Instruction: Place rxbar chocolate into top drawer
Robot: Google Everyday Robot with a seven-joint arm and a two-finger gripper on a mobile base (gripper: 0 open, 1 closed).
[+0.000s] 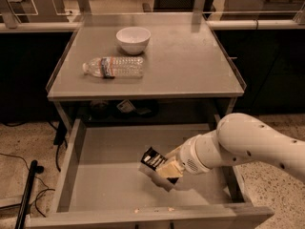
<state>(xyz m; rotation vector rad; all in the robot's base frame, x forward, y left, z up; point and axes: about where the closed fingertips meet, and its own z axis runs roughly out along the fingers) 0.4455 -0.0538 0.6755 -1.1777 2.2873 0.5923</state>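
Rxbar chocolate (pixel 153 159) sits clamped in tool (pixel 163 169) inside top drawer (pixel 106 176).

No word, brand, number or sign is legible anywhere in the scene. The rxbar chocolate (pixel 153 158), gripped at a tilt between the fingers of the gripper (pixel 165 169) low inside the open top drawer (pixel 105 175), near its middle, shows pale stripes of lettering on its black wrapper, yet the characters are too small to make out. The water bottle (pixel 114 67), lying on its side on the tabletop (pixel 190 66), carries a printed label band around its middle, whose markings likewise cannot be read.
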